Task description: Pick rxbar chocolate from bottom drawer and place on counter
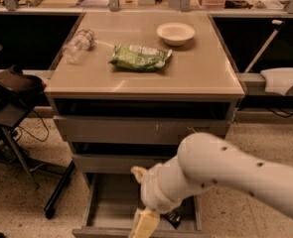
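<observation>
Bottom drawer (111, 202) open; end effector (145, 224) above (rxbar chocolate (175, 218) beside).

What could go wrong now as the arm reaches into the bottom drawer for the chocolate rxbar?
The arm hides most of the rxbar chocolate, and the gripper hangs left of it over the front of the bottom drawer, so descending could miss or strike that front. Later, the green snack bag, bowl and bottle are spread over the counter.
</observation>
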You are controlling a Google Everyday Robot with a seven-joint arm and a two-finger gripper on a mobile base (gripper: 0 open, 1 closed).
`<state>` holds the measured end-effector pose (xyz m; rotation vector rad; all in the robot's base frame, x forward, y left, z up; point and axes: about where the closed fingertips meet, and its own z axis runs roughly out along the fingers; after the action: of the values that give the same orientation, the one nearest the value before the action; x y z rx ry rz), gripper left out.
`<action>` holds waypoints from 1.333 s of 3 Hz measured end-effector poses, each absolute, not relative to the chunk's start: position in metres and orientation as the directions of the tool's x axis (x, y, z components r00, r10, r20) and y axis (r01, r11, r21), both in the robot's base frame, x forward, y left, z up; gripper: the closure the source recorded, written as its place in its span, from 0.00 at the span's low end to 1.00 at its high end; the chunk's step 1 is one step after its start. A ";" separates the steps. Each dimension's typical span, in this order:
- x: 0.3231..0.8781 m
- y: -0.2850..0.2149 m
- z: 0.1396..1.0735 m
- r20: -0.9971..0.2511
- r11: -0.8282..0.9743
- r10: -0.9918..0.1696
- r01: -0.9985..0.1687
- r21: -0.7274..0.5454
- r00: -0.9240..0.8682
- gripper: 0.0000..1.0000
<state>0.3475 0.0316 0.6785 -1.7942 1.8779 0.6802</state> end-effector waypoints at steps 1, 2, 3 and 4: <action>0.331 0.047 0.632 -0.585 -0.008 -0.810 -0.997 0.077 -0.039 0.00; 0.331 0.047 0.633 -0.584 -0.008 -0.811 -0.997 0.075 -0.038 0.00; 0.354 0.003 0.615 -0.600 0.128 -0.789 -0.990 0.057 -0.136 0.00; 0.383 -0.061 0.597 -0.658 0.340 -0.712 -0.940 -0.017 -0.245 0.00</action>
<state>0.3826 -0.0605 0.5971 -1.4397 2.0370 0.5204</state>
